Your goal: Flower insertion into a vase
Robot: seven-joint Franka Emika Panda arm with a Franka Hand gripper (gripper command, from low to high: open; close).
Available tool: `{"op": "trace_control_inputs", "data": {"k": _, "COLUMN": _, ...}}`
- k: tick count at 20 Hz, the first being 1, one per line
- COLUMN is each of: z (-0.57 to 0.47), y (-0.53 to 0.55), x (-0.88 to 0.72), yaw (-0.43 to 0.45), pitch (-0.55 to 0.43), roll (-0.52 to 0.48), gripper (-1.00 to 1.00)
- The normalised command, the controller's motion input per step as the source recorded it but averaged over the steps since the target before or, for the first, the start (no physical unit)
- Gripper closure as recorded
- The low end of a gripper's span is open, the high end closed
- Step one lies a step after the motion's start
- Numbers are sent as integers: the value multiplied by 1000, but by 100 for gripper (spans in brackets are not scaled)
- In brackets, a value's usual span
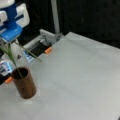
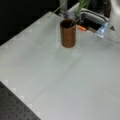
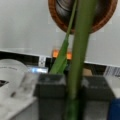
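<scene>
In a front view the gripper [image 1: 10, 41] hangs at the far left, above the vase [image 1: 24, 83] — which stands on the grey table [image 1: 82, 82] near its left edge. The wrist view shows both grey fingers [image 3: 50, 92] closed against the green flower stem [image 3: 81, 55], whose lower end reaches down into the vase's round mouth — a narrow leaf [image 3: 60, 60] splays off beside it.

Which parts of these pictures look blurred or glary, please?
Wrist view: the flower stem is blurred close to the lens, the vase mouth sharper. Front view: glare on the blue-lit fixture. Both front views are soft; the table is evenly lit.
</scene>
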Motion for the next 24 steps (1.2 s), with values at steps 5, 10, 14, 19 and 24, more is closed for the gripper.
{"op": "trace_control_inputs", "data": {"k": 5, "z": -153, "y": -213, "x": -312, "yaw": 155, "pitch": -181, "roll": -82, "gripper": 100}}
{"op": "trace_control_inputs", "data": {"k": 10, "z": -146, "y": -170, "x": -321, "yaw": 170, "pitch": -208, "roll": -84, "gripper": 100}}
{"op": "trace_control_inputs", "data": {"k": 14, "z": -183, "y": -120, "x": -353, "yaw": 164, "pitch": -241, "roll": -119, "gripper": 100}}
{"op": "trace_control_inputs", "data": {"k": 19, "z": -205, "y": -77, "x": -405, "yaw": 146, "pitch": -240, "roll": -160, "gripper": 100}}
{"op": "trace_control_inputs", "data": {"k": 24, "z": -188, "y": -3, "x": -416, "yaw": 120, "pitch": -209, "roll": -168, "gripper": 100}}
